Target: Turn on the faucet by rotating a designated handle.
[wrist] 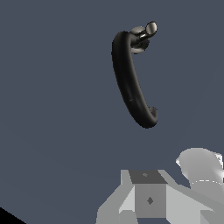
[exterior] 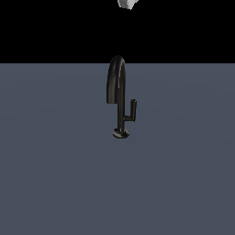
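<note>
**Faucet alone on the grey surface, claw high above it**

The faucet [exterior: 120, 98] stands upright on a flat slate-grey surface [exterior: 50, 174], well below the claw. In the exterior view only a small pale piece of the robot [exterior: 127, 3] shows at the very top edge of the picture, above the arch of the spout and a little toward the exterior view's right; whether that piece is the claw itself cannot be told, and its fingers are not seen. So whether the claw is apart or together cannot be told.

The wrist view looks down at the faucet [wrist: 131, 83] from above, and the spout reads as a thick black curve against the grey surface [wrist: 52, 109]. Grey blocky parts of the robot's own body [wrist: 148, 197] fill the near edge of that picture, with no fingertips showing.

The handle [exterior: 132, 110] is a short thin lever branching off the stem on the exterior view's right, its tip pointing up, far lower than the top of the arch. In the wrist view the handle [wrist: 148, 31] shows as a small glossy stub beside the far end of the spout. The round base [exterior: 121, 133] sits on the surface.

Between the claw and the handle, the arched spout is the nearest thing to the path down; nothing touches the faucet. No containers are in view.
</note>
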